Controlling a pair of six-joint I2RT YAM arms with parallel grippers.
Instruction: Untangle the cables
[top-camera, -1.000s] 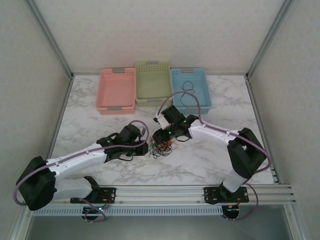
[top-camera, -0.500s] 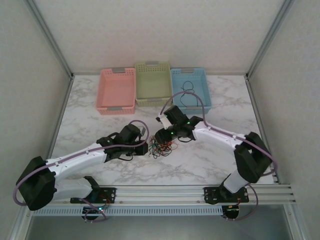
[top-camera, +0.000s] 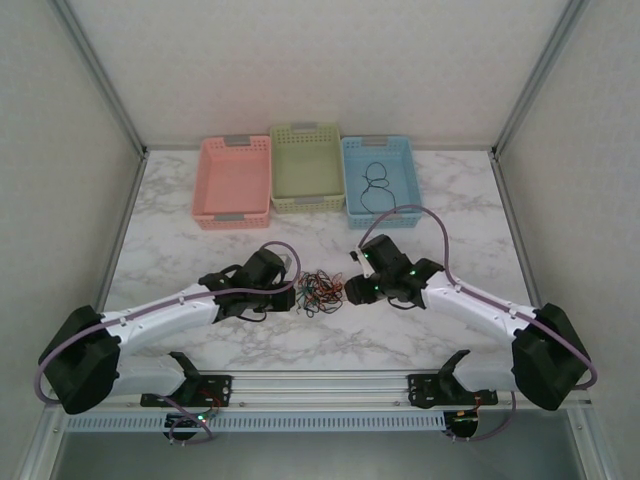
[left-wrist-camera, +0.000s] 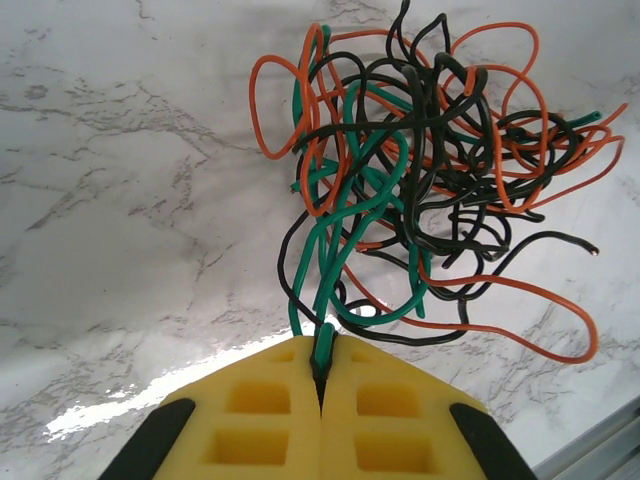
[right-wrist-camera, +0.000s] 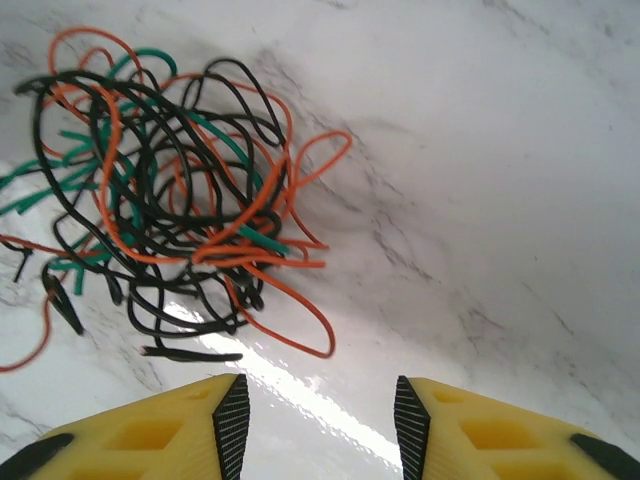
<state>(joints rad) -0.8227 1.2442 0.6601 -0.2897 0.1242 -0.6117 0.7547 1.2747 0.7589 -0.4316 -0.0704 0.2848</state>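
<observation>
The left hand (left-wrist-camera: 321, 368) is closed, clamped on a loop of green cable (left-wrist-camera: 335, 250) that leaves its tips and runs straight ahead into the tangle of cables (left-wrist-camera: 420, 170). That tangle, red-orange, green and black strands knotted over one another, lies on the marble tabletop (left-wrist-camera: 120, 200) just ahead of this hand and spreads forward and to its right, the red-orange strands looping widest on the right side. Seen from above, the left hand (top-camera: 293, 293) and the right hand (top-camera: 352, 291) face each other with the tangle (top-camera: 320, 292) between them, the left hand touching it through the pinched cable and the right hand just beside its edge. The right hand (right-wrist-camera: 320, 410) stands open, its fingertips (right-wrist-camera: 232, 420) spread with bare marble showing between them; in its own view the tangle (right-wrist-camera: 170, 190) lies ahead and to the left, near the left fingertip but apart from it, a black cable end being its closest strand. Well beyond both hands, at the far edge of the tabletop, a pink basket (top-camera: 235, 180), a green basket (top-camera: 305, 165) and a blue basket (top-camera: 405, 170) sit side by side, and the blue one, far ahead of the right hand, holds a loosely coiled black cable (top-camera: 375, 190)
</observation>
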